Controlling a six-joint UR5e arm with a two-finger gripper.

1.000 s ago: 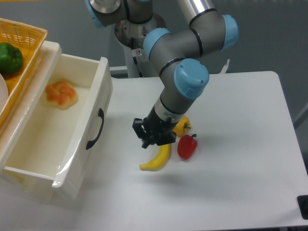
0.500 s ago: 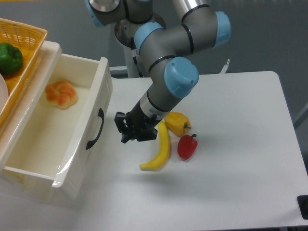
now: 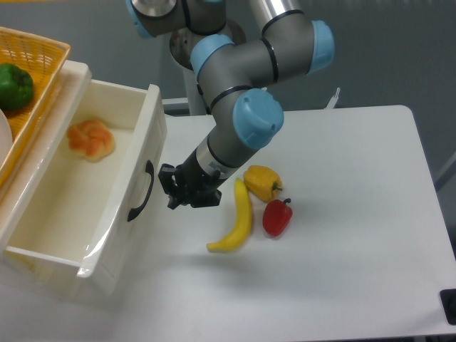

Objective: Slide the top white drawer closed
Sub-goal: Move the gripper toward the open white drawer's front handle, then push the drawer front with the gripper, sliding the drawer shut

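The broad white table (image 3: 342,271) carries everything in view. At its left side the top white drawer (image 3: 107,214), a deep glossy cream-white box, stands pulled far out of its cabinet, its front panel facing right and carrying one curved black handle (image 3: 141,191). Inside the drawer, near its back, lies a lumpy orange pastry-like item (image 3: 90,139). Above the drawer, at the upper left, sits a yellow woven basket (image 3: 39,71) holding a green bell pepper (image 3: 14,85). The grey robot arm with light-blue joint caps (image 3: 249,117) reaches down from the top centre toward the drawer front. Its black gripper (image 3: 184,191) hangs just right of the handle, near it but apart from it; whether the fingers are spread or closed cannot be told, and nothing is seen in them. Right of the gripper on the table lie a long yellow banana (image 3: 236,224), a yellow bell pepper (image 3: 262,182) and a red bell pepper (image 3: 277,217), close together.
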